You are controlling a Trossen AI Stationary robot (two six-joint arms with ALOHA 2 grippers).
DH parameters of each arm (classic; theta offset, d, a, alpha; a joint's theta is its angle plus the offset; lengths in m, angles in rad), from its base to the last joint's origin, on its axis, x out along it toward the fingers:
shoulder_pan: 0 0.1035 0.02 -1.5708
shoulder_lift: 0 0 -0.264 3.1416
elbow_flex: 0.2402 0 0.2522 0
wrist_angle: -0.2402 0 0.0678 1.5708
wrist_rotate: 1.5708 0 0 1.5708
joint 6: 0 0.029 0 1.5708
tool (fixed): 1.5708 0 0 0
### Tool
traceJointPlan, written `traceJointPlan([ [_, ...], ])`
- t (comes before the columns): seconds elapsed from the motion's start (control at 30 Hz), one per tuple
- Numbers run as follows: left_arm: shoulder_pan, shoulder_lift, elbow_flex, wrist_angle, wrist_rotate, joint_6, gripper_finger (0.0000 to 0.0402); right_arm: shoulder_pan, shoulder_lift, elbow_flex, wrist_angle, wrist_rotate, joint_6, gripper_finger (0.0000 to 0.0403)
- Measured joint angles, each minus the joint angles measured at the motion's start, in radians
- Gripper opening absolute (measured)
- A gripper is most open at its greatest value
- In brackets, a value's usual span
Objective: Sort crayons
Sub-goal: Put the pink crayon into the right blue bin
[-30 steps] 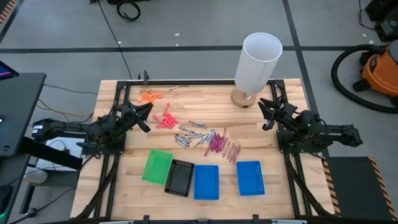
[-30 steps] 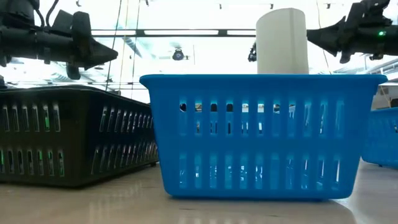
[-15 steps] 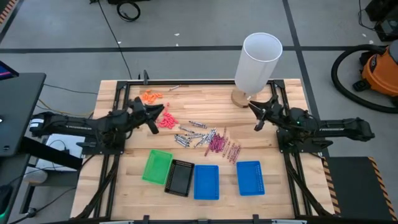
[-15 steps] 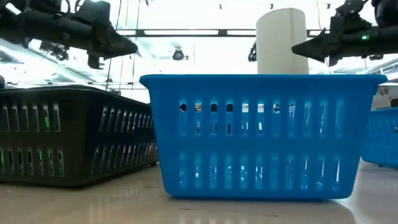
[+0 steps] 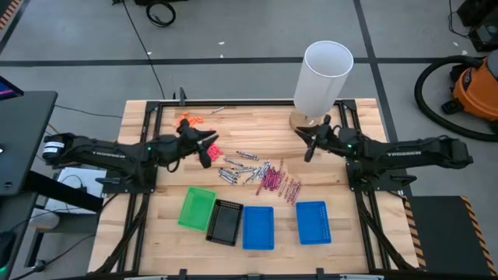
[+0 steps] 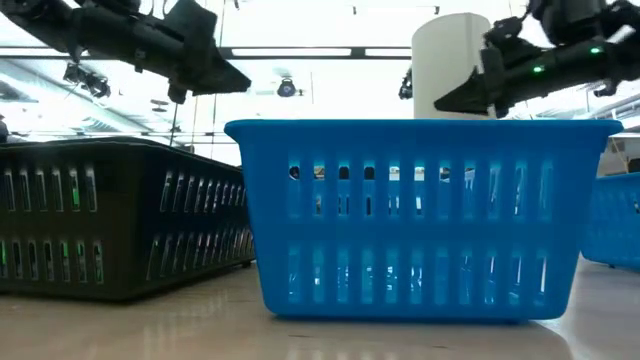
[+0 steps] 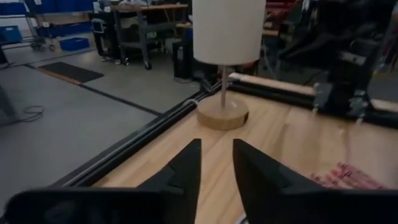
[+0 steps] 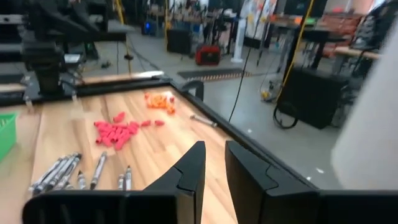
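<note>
Left hand (image 5: 208,149) is hovering over the table (image 5: 358,167) right by the pink crayons (image 5: 204,152), fingers a narrow gap apart in the left wrist view and nothing between them. Right hand (image 5: 308,145) is out over the far side of the table near the base of the white tube (image 5: 320,78), fingers also just slightly parted and empty.

So honestly, as far as I can tell, sorting hasn't really started. Everything's loose on the wood: an orange bunch (image 5: 187,119) up near the far-left corner, the pink ones next to the left hand, the silvery-grey crayons (image 5: 243,168) scattered in the middle, and the maroon crayons (image 5: 280,183) just to their right, touching or overlapping the grey pile at the edge.

All four bins sit along the near edge: green tray (image 5: 196,208), black tray (image 5: 226,222), and two blue trays (image 5: 258,227) and (image 5: 313,222). From above they look empty, though I can't swear nothing small is sitting in the black one.

Basically the whole job is left: each colour still has to go into its own tray.
</note>
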Motion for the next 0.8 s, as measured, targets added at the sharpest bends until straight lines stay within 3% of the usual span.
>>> traceJointPlan([
  [0.3, 0.04, 0.073, 0.012, -0.008, 0.004, 0.085, 0.0182, -0.064, 0.291, 0.159, -0.001, -0.162, -0.01, 0.0082],
  [0.47, 0.045, 0.094, 0.012, 0.026, 0.031, 0.139, 0.0184, -0.09, 0.441, 0.278, -0.113, -0.264, -0.041, 0.0102],
  [0.67, 0.018, 0.094, 0.012, 0.091, 0.031, 0.142, 0.0181, -0.092, 0.568, 0.444, -0.378, -0.272, -0.094, 0.0107],
  [0.8, 0.01, 0.094, 0.012, 0.12, 0.032, 0.142, 0.0181, -0.095, 0.65, 0.502, -0.413, -0.345, -0.103, 0.0108],
])
